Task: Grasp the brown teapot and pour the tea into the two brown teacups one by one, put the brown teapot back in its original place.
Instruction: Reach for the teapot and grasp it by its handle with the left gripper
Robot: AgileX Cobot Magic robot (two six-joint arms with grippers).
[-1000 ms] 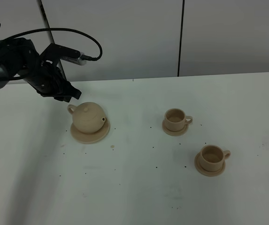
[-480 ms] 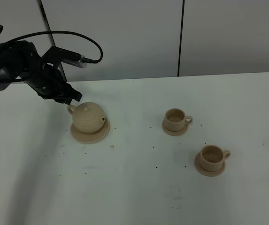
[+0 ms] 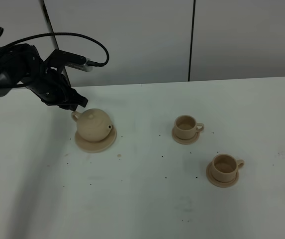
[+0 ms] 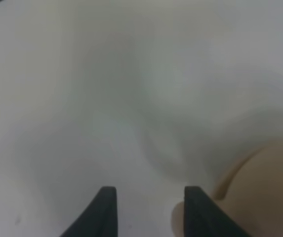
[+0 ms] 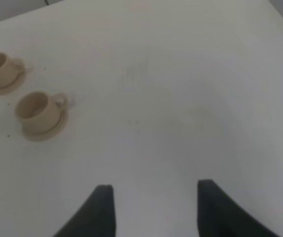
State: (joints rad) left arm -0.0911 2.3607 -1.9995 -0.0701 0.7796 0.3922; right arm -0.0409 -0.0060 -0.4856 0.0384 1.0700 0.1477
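"Brown teapot point(image 3: 93, 125) clip, grippers first. How does the left gripper point(image 3: 77, 102) stand?" asks the first annotator.

"Black fingers spread, nothing between them," says the second. "It hangs just behind the teapot's near end, close to it, with no contact showing. In the left wrist view the blurred tan body sits just beside one finger."

"And the right gripper point(image 5: 153, 210)?"

"Seen only in its own wrist view. Dark fingers apart, empty, over bare white table point(image 3: 147, 204), well away from the cups."

"So where's the teapot itself?"

"It's squat, round, beige-tan ceramic with a knob lid. It stands upright on the wide flat round tan saucer point(image 3: 89, 146), on the left of the table."

"Cups?"

"There are two small beige-tan cylindrical teacups with ear handles, each upright on its own small round saucer. The far cup point(image 3: 185, 124) is near the middle, and the near cup point(image 3: 225, 166) is further right, towards the front. Can't tell if either holds tea."

"Anything else?"

"A black cable point(image 3: 75, 36) loops over the left arm."
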